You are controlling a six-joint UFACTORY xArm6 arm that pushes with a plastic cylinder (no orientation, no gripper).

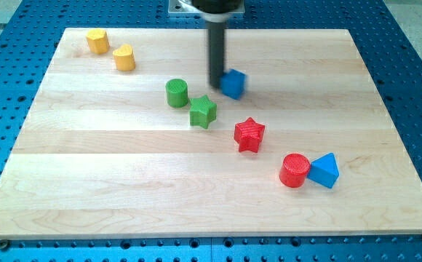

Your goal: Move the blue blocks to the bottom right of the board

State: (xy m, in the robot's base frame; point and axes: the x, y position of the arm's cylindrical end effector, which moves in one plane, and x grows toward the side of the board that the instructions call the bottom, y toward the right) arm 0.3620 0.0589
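Note:
A blue cube [233,84] sits near the top middle of the wooden board [124,182]. My tip [217,85] is right against the cube's left side. A blue triangular block [324,171] lies at the lower right of the board, touching a red cylinder [295,170] on its left.
A green cylinder [177,93] and a green star [203,112] sit just left of and below my tip. A red star [249,135] lies below the blue cube. Two yellow blocks [97,41] [124,57] sit at the top left.

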